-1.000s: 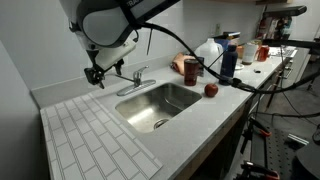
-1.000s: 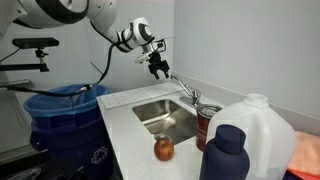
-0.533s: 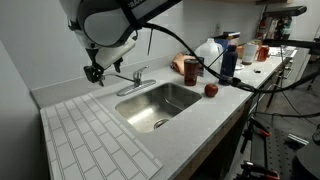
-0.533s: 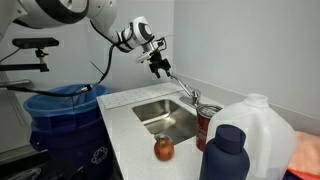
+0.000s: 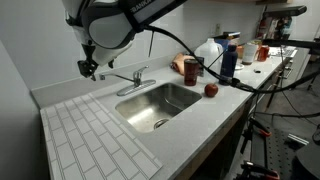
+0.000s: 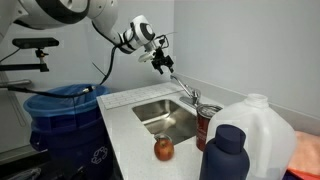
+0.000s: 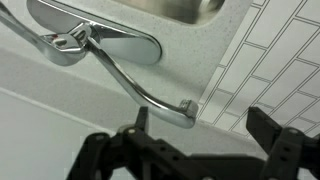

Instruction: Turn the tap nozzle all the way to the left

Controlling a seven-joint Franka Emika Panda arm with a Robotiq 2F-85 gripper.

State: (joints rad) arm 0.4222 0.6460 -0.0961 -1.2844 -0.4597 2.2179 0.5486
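My pincer (image 7: pixel 200 140) hangs wide open and empty, just clear of the slim, curved chrome tap nozzle (image 7: pixel 140 88), which lies beyond the steel sink's (image 5: pixel 165 98) far left corner. I judge the nozzle stiff and slippery, so I'd push sideways near its tip.

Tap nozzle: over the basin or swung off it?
Swung off: in the wrist view the tap nozzle ends above the countertop, beside the tiled drainboard.

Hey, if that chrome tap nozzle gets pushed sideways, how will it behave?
The tap nozzle is a slim chrome tube, so it is likely rigid. It joins the faucet base, so a side push probably swings it about that joint. Its polished curve looks slippery; the open gripper may slide along it.
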